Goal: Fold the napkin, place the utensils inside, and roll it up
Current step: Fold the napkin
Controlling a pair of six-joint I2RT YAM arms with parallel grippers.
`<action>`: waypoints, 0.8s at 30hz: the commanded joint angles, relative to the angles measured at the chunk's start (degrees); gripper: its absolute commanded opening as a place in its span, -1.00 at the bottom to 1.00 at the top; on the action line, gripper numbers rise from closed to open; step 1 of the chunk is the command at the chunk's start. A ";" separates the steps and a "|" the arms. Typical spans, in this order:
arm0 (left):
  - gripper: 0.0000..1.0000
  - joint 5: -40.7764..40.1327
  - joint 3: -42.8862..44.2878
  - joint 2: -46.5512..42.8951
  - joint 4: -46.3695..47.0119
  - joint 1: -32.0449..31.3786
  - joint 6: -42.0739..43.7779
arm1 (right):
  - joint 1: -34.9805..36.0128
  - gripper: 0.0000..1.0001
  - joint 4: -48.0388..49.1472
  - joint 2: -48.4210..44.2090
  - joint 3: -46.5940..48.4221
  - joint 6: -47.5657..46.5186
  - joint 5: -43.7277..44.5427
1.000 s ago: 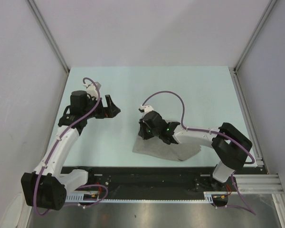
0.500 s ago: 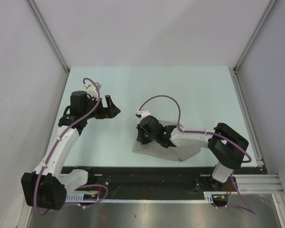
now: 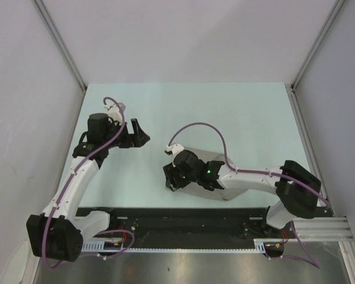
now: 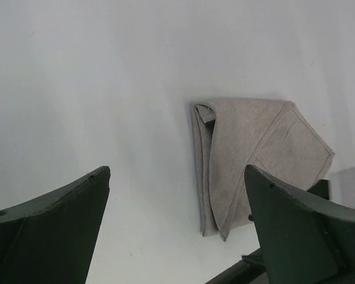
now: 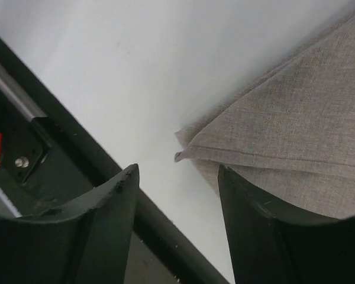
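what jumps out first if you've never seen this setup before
The grey napkin, already folded into a rough wedge, lies on the pale table close to its near edge. The right gripper hangs low over the napkin's near-left corner, which shows between its open jaws. The left gripper hovers open off to the left, well away from the cloth.

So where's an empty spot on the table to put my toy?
The far half of the table, past the left pincer, is bare. It's crowded by the near edge, around the napkin and the right pincer.
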 commanded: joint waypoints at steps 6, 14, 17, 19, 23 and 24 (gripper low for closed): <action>0.89 0.89 -3.41 1.47 7.35 -2.10 -7.91 | -4.91 0.46 -5.08 -12.40 -2.54 0.86 7.74; 0.85 1.49 -8.07 14.46 26.13 -13.28 -17.42 | -19.14 0.47 -3.41 -20.29 -12.12 6.40 2.04; 0.82 3.77 -7.72 20.71 30.55 -13.45 -17.95 | -24.50 0.48 -4.55 -25.22 -16.43 8.07 -0.25; 0.82 5.71 -7.46 23.87 34.14 -13.54 -18.48 | -27.15 0.51 -6.82 -27.42 -19.23 9.04 -0.87; 0.79 9.31 -6.23 32.74 37.94 -14.24 -20.50 | -33.21 0.54 -10.44 -35.14 -23.02 10.80 -2.63; 0.77 9.75 -5.97 33.72 38.64 -14.76 -20.76 | -35.14 0.55 -10.97 -36.56 -23.73 10.89 -3.77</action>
